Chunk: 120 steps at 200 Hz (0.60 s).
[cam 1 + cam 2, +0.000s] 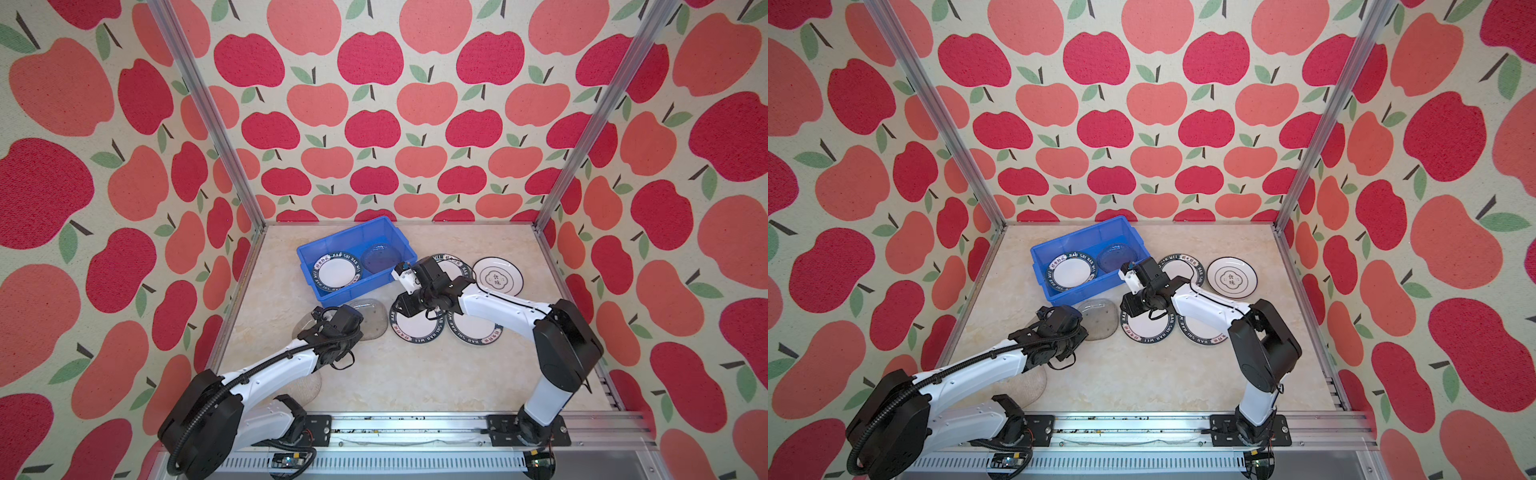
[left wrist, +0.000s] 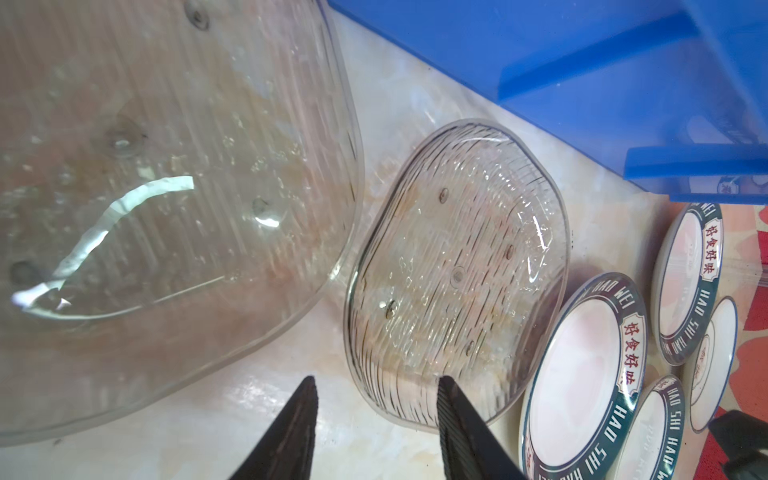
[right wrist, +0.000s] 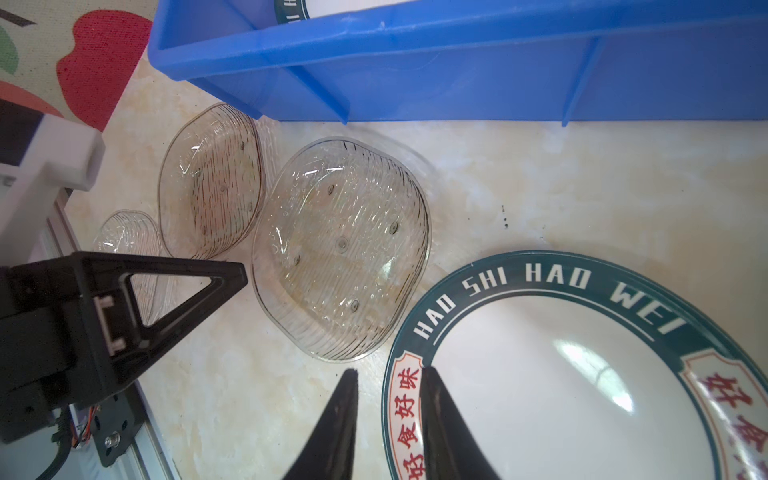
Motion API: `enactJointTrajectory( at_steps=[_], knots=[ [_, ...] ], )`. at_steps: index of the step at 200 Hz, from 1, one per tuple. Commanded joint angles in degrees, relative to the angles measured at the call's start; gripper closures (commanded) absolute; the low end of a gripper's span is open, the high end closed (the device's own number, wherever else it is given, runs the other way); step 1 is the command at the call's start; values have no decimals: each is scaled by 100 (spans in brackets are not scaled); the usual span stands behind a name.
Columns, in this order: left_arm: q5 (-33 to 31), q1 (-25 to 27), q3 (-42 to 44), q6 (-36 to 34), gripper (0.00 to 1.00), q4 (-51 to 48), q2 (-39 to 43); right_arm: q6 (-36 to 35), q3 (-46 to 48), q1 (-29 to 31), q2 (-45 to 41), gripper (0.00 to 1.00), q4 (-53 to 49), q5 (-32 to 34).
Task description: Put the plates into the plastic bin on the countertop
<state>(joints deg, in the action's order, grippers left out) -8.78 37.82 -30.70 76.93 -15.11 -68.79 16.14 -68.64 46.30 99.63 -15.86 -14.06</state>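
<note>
The blue plastic bin holds a green-rimmed plate and a glass plate. My left gripper is open, its jaws straddling the near rim of a glass plate that lies on the countertop in front of the bin. A second glass plate lies beside it. My right gripper is open around the rim of a green-rimmed plate, one finger inside the rim and one outside. In both top views that plate lies flat.
Two more green-rimmed plates and a black-ringed plate lie right of the bin. A third glass plate sits under my left arm. Aluminium rails and apple-print walls enclose the countertop.
</note>
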Motion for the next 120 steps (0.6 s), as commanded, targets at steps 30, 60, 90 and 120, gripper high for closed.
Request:
enactJointTrajectory(
  at_steps=[30, 60, 90, 120],
  knots=[
    [93, 75, -173, 95, 58, 354, -604, -41, 104, -86, -31, 71, 79, -140],
    [104, 111, -130, 138, 63, 381, -674, -31, 158, -121, -27, 71, 123, -149],
    [35, 112, -43, 156, 70, 377, -627, 6, 167, -124, 13, 71, 166, -201],
    [-28, 113, -33, 130, 74, 326, -645, 10, 167, -130, 39, 71, 168, -193]
  ],
)
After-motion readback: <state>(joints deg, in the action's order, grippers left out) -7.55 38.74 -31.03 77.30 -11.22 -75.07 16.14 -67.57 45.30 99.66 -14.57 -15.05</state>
